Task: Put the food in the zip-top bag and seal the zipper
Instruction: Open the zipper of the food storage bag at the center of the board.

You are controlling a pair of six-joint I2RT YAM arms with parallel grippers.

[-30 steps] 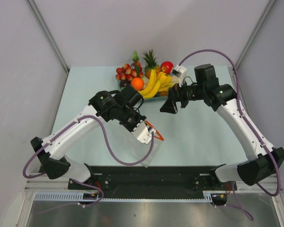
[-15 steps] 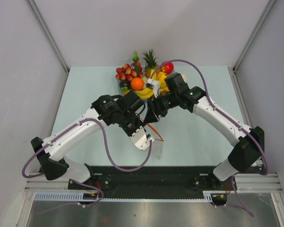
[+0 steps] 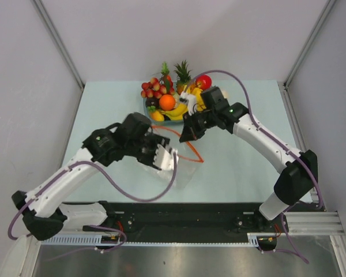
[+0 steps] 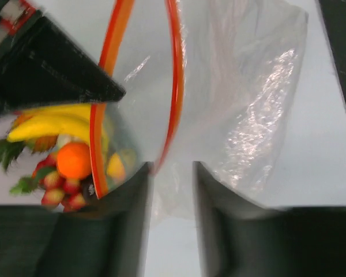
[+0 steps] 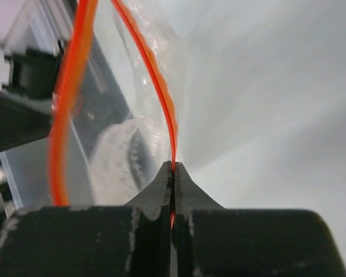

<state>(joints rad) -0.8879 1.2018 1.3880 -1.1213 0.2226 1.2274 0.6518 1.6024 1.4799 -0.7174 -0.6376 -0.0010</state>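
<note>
The zip-top bag (image 3: 183, 171) lies slack on the table between the two arms, its mouth gaping. My right gripper (image 3: 187, 135) is shut on one lip of the red-orange zipper (image 5: 161, 98), the strip pinched at the fingertips (image 5: 173, 167). My left gripper (image 4: 173, 171) is open, its fingers straddling the bag's clear film (image 4: 248, 115) without pinching it. The food sits in the blue-tinted tray (image 3: 146, 105) at the back: banana bunch (image 3: 187, 105), orange (image 3: 167, 102), red apple (image 3: 203, 82). The left wrist view shows the banana (image 4: 57, 124) and orange (image 4: 74, 160) beyond the zipper loop (image 4: 176, 86).
A pineapple (image 3: 183, 74) and a red berry cluster (image 3: 153, 88) share the tray. Grey walls close in on both sides of the pale table (image 3: 248, 167). A black rail (image 3: 184, 214) runs along the near edge by the arm bases.
My right gripper swung left to the bag's mouth and shut on the zipper strip. My left gripper opened, let go of the bag and drew back to the left.
</note>
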